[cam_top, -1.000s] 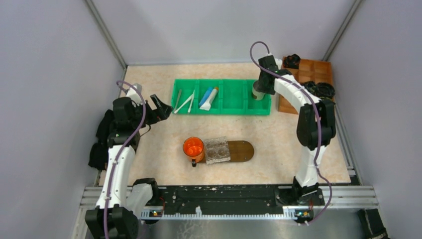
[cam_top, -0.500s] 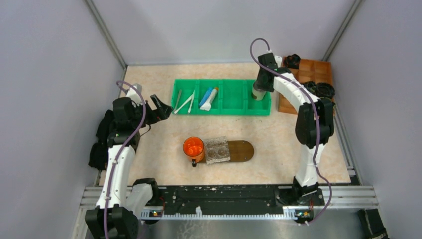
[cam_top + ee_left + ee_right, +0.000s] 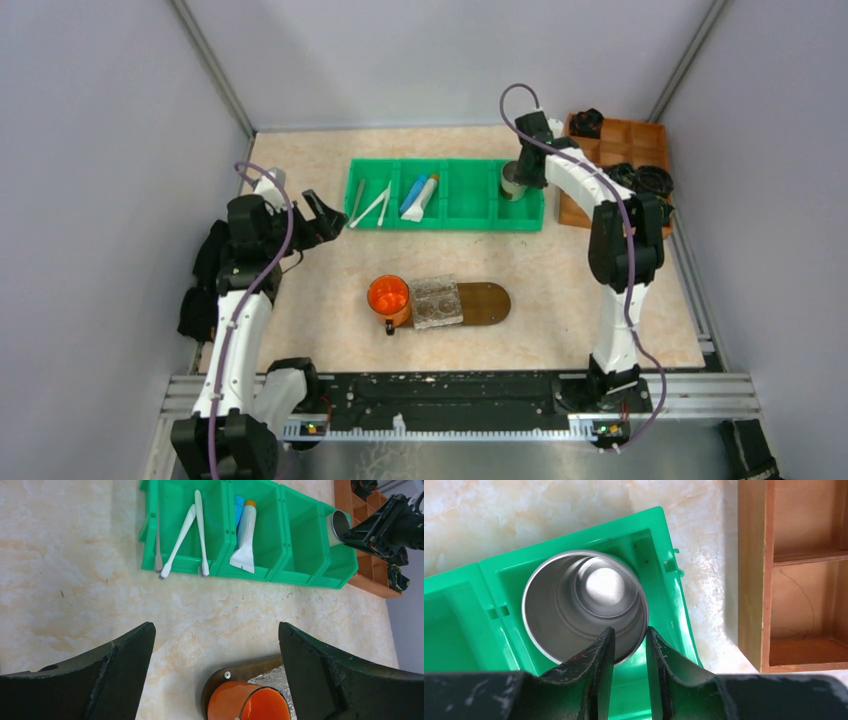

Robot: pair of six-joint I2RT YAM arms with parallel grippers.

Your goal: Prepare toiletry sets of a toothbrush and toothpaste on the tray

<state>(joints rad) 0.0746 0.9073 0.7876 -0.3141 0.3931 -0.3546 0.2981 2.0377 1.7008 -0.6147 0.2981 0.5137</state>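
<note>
My right gripper has its two black, scuffed fingers drawn narrow, one inside and one outside the thin wall of a brushed steel cup. I cannot tell whether they press on it. The cup is round with a smooth, shiny bottom, and it stands in the 3 o'clock end compartment of the glossy green plastic bin. The right arm reaches far forward with its wrist bent down over that compartment. Just at 3 o'clock of the bin is the orange-brown wooden box with its square partitions.

My left gripper is spread wide and holds nothing. It hangs over the beige marbled table at 9 o'clock of the bin. The arm is folded at the elbow and the fingers point toward the bin.

The slim toothbrushes lie in the bin's 9 o'clock end compartment: two white ones form a V and a grey one lies along the wall. One compartment over lie the soft white tube and the blue tube.

The dark brown wooden tray has rounded ends and sits at 6 o'clock of the bin. It carries an orange cup and a silvery, crinkled square block.
</note>
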